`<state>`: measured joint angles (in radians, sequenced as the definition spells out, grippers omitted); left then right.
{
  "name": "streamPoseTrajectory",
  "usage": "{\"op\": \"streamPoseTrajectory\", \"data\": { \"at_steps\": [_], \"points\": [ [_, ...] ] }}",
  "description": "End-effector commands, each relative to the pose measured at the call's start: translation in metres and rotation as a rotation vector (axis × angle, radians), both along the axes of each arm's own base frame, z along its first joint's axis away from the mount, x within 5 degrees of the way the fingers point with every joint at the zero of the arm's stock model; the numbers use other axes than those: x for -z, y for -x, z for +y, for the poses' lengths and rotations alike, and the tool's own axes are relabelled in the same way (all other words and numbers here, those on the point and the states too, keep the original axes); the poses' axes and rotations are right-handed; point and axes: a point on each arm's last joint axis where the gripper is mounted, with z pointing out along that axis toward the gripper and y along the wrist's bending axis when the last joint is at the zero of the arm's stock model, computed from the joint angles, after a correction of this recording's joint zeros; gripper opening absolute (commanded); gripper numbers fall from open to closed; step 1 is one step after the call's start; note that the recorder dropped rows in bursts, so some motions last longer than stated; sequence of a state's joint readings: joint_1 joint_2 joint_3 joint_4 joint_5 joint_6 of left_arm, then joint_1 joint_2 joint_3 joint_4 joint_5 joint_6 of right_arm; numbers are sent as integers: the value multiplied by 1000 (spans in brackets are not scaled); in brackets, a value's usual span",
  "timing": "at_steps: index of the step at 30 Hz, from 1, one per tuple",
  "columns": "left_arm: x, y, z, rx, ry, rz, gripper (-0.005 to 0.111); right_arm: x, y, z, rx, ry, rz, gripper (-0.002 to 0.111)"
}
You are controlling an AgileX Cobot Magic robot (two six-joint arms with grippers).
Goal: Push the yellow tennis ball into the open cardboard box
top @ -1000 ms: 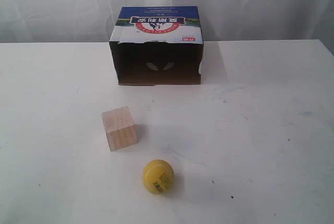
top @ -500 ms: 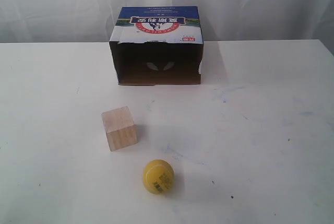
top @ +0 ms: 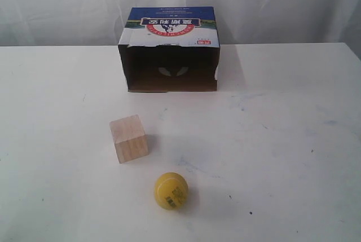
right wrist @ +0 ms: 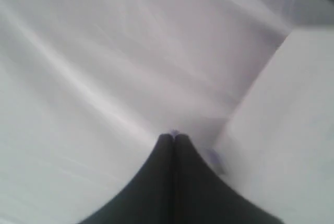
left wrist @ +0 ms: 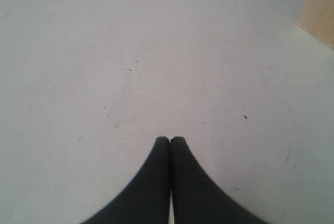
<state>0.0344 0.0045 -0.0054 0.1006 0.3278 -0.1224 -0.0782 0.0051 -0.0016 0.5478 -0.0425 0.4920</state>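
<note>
Across the wide white tabletop (top: 293, 140), curtain (top: 271, 5) behind, the brown open cardboard box (top: 169, 33) sits at the far edge, dark mouth facing forward. A pale wooden cube (top: 128, 138) stands left of centre. The yellow fuzzy tennis ball (top: 171, 190) rests near the front edge, bare table running straight to the box. The left gripper (left wrist: 170, 139) and right gripper (right wrist: 173, 137) are both pinched closed, empty.

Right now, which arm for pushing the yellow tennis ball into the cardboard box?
Right, likely: right end effector is moving; left end effector stays still.
</note>
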Motion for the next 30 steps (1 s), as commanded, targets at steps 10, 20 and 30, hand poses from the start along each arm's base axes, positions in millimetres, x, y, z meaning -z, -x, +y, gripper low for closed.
{"op": "streamPoseTrajectory", "data": {
  "at_steps": [10,20,30],
  "points": [
    [4,1,-1,6,9,24,0,-28,19,-32,221,-505,-499,0],
    [4,1,-1,6,9,24,0,-158,24,-6,-9,-140,-769,0],
    [4,1,-1,6,9,24,0,-254,-121,31,-124,1102,-421,0]
  ]
}}
